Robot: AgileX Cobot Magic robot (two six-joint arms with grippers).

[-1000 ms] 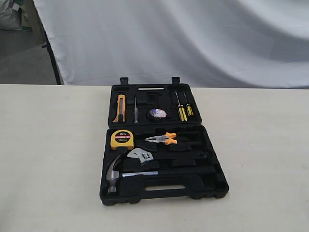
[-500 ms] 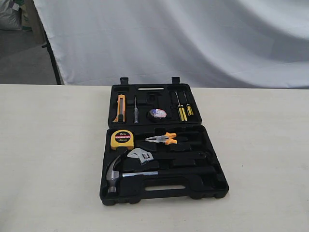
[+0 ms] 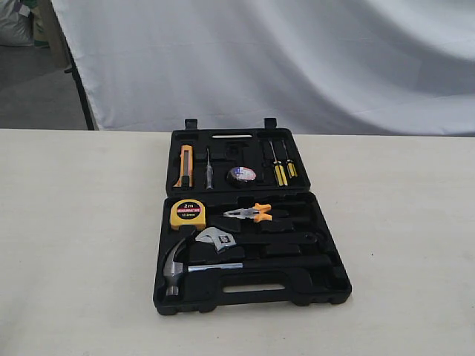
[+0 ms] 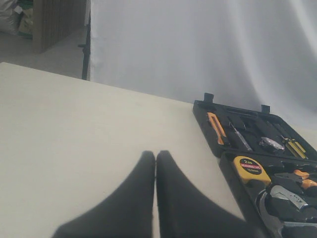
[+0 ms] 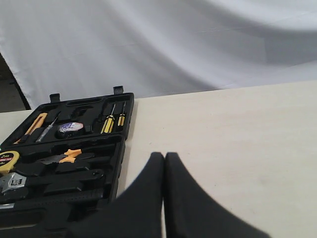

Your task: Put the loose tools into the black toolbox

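The silver-headed hammer (image 3: 178, 268), adjustable wrench (image 3: 215, 239) and small dark tape roll (image 3: 242, 174) are seated in shaped recesses of the moulded black toolbox (image 3: 297, 285), laid open on the pale matte table (image 3: 82, 237), while the left tool (image 4: 155, 154) and right tool (image 5: 164, 156) are held pressed together, empty, before a draped white cloth (image 3: 297, 59).

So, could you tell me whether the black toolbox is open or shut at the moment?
Open: both halves of the black toolbox lie spread flat, and the hammer, adjustable wrench and tape roll show in its recesses.
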